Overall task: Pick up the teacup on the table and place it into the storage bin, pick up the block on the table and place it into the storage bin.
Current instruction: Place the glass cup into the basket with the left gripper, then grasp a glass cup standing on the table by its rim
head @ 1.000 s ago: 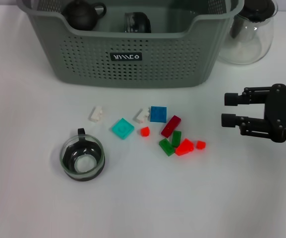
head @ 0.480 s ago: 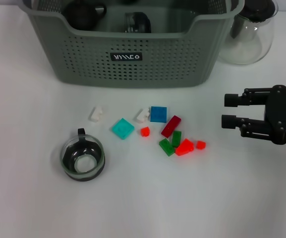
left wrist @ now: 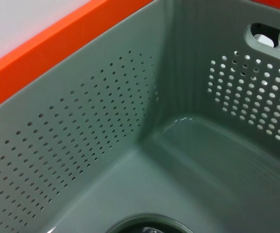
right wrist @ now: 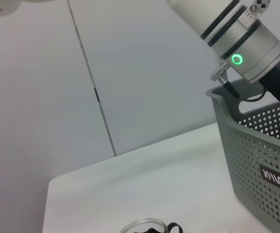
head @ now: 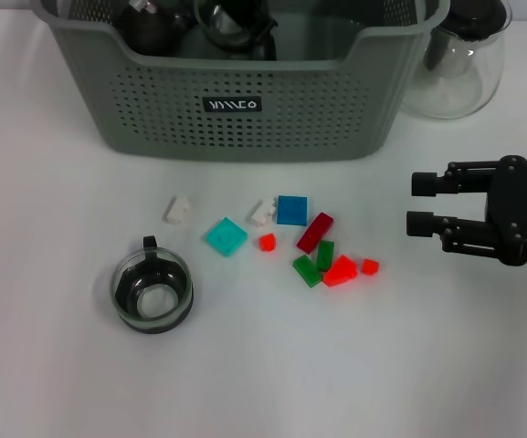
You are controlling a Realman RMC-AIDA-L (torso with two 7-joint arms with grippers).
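We saw left gripper point(head: 236, 16) down inside storage bin point(head: 245, 100), fingers unreadable. Teacup point(head: 152, 290) and blocks point(head: 316, 251) lay before bin. Right gripper point(head: 420, 203) hung right of blocks, fingers spread, empty. Judged next: grasp teacup.

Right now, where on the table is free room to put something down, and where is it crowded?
Free patches: the near strip in front of the teacup and the blocks, and the left side beside the storage bin. It is crowded between bin and teacup, where blocks lie scattered. The right gripper hovers at the right, below the glass jug.
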